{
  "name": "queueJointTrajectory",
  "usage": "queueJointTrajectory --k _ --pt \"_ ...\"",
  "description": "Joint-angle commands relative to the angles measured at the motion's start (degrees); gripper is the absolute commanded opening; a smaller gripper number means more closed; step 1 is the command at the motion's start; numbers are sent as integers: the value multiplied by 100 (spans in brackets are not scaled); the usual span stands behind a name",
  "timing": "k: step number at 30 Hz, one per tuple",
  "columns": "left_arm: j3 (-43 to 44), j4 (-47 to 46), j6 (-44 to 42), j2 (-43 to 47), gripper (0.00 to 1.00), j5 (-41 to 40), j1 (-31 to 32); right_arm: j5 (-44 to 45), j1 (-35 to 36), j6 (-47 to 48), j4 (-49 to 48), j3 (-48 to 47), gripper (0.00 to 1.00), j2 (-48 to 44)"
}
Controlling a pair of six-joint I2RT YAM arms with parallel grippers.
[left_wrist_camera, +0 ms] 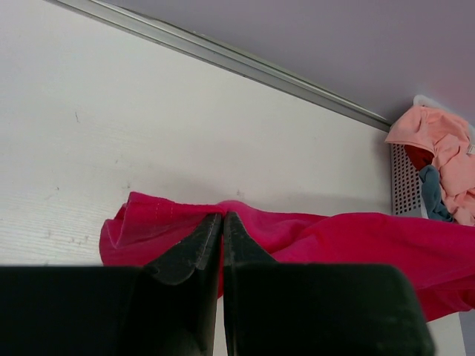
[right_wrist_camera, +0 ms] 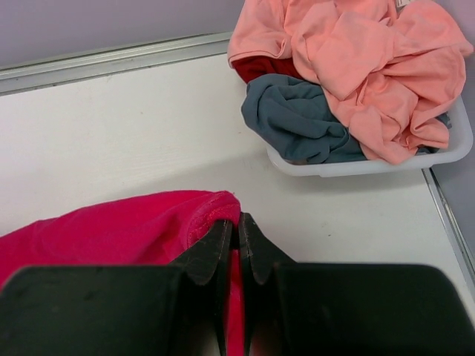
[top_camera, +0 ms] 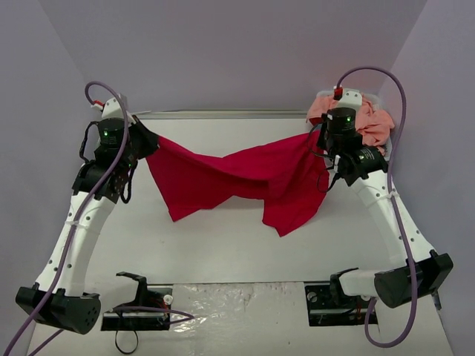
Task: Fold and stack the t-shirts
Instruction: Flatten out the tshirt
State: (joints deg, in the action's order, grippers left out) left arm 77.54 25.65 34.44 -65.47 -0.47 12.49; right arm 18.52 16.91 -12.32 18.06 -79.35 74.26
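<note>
A crimson-red t-shirt (top_camera: 237, 178) hangs stretched between both arms above the table, sagging in the middle with two loose flaps drooping down. My left gripper (top_camera: 145, 141) is shut on its left edge; in the left wrist view the gripper (left_wrist_camera: 223, 217) pinches a fold of the red cloth (left_wrist_camera: 334, 237). At the right end my right gripper (top_camera: 318, 141) is shut on a hemmed edge, and in the right wrist view the gripper (right_wrist_camera: 237, 222) clamps the red t-shirt (right_wrist_camera: 111, 230). More t-shirts, peach-pink (right_wrist_camera: 356, 52) and teal-blue (right_wrist_camera: 297, 119), lie crumpled in the basket.
The white plastic basket (right_wrist_camera: 371, 167) stands at the back right corner, beside my right gripper, also seen as the basket (left_wrist_camera: 404, 178) from the left wrist. A metal rail (top_camera: 223, 114) runs along the table's far edge. Walls close in on both sides.
</note>
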Motion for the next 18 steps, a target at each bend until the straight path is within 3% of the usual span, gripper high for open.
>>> queueJointTrajectory --k 1,8,18 --pt "306 81 -121 219 2 -85 -54 29 -30 54 13 -396 0 -139" --pt "385 195 -148 429 2 -58 -54 -138 -30 -78 171 -188 0 -429" --pt "-528 -60 -95 667 2 -94 -54 90 -30 -227 136 859 0 -483"
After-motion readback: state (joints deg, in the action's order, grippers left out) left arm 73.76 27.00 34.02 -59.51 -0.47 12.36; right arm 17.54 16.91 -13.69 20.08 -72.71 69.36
